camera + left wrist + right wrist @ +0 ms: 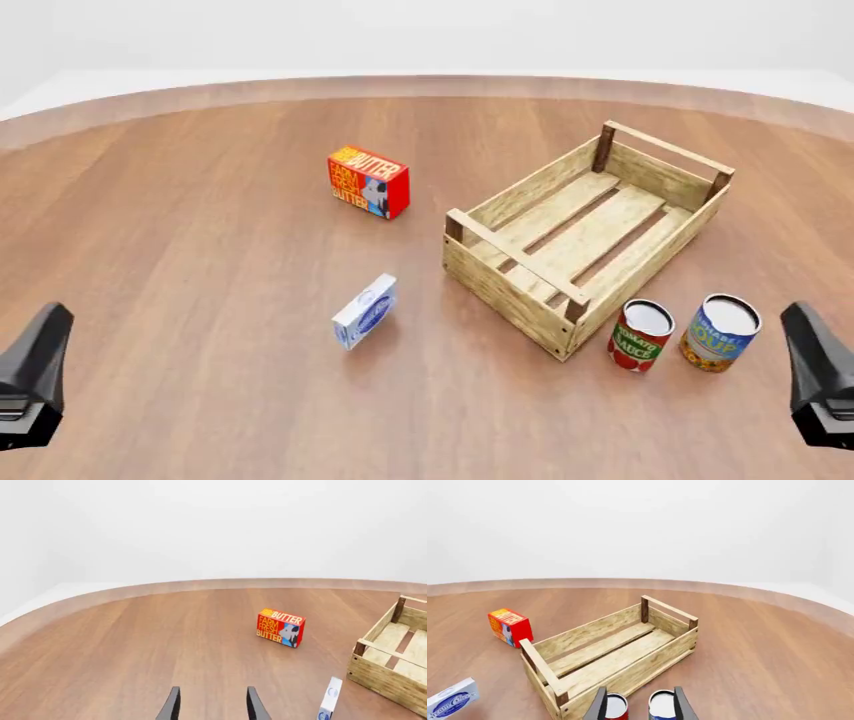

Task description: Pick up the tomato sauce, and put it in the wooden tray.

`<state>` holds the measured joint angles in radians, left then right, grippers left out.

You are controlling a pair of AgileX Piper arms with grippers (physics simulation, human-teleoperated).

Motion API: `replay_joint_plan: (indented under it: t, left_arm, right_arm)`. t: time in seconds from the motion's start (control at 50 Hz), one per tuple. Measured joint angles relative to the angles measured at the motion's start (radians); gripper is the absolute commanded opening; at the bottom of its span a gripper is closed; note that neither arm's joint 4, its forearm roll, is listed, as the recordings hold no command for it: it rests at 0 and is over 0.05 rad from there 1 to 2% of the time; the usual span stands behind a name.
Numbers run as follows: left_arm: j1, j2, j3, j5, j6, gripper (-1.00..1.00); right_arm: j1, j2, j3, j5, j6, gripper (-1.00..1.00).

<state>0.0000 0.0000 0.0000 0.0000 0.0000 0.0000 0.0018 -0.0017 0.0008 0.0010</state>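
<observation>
Tomato sauce [642, 336] stands upright on the table [187, 240], just beside the wooden tray [587, 235] and next to the soup can [719, 332]. Both arms hang low at the near edge: left gripper [213, 705] and right gripper [640, 704] each show fingers apart, holding nothing.

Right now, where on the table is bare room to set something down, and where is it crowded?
Bare wood lies left of the butter box and the small blue-white box, and between those boxes and the tray. The tray's slatted floor is also empty. It is crowded at the tray's near right corner: the tomato sauce and soup can stand close together there.
</observation>
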Motion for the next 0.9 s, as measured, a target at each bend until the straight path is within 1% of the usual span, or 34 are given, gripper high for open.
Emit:
replay_joint_plan:
  t: [0.36,0.66,0.9]
  left_arm:
    - [0.0,0.0,0.0,0.0,0.0,1.0]
    - [0.0,0.0,0.0,0.0,0.0,1.0]
    - [0.0,0.0,0.0,0.0,0.0,1.0]
  right_arm:
    - [0.007,0.008,-0.013,0.012,-0.002,1.0]
    - [0.019,0.021,-0.033,0.026,-0.017,1.0]
    - [0.038,0.054,-0.035,0.012,-0.034,1.0]
